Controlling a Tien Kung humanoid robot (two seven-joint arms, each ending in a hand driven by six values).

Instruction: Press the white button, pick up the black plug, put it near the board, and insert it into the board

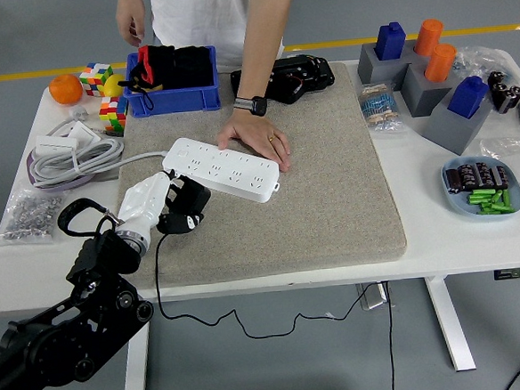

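**White-shelled hand holds black plug just short of the power strip**

White tabletop (15, 266) at the far left carries a bag of small metal parts (25, 216), a coil of grey cable (74, 159), an orange (65, 88) and two colour cubes (106, 94). From the lower left corner the black left arm reaches up onto the grey felt mat (330, 181). Its left hand (158, 206), clad in white, has its fingers curled around the black plug (185, 207), gripping it. The plug hangs tilted just above the mat, right beside the near left end of the white power strip (222, 168), and its black cord (159, 282) drops off the table's front edge.

Behind, a blue bin (172, 81) holds dark items. A person stands at the far side; one hand (261, 141) lies flat on the far right part of the strip, a watch at the wrist. Whether the strip's white button can be seen I cannot tell.

Farther right sit a black device (292, 77), grey blocks with blue and orange pegs (425, 67), and a blue dish (483, 188) of small green and dark parts.
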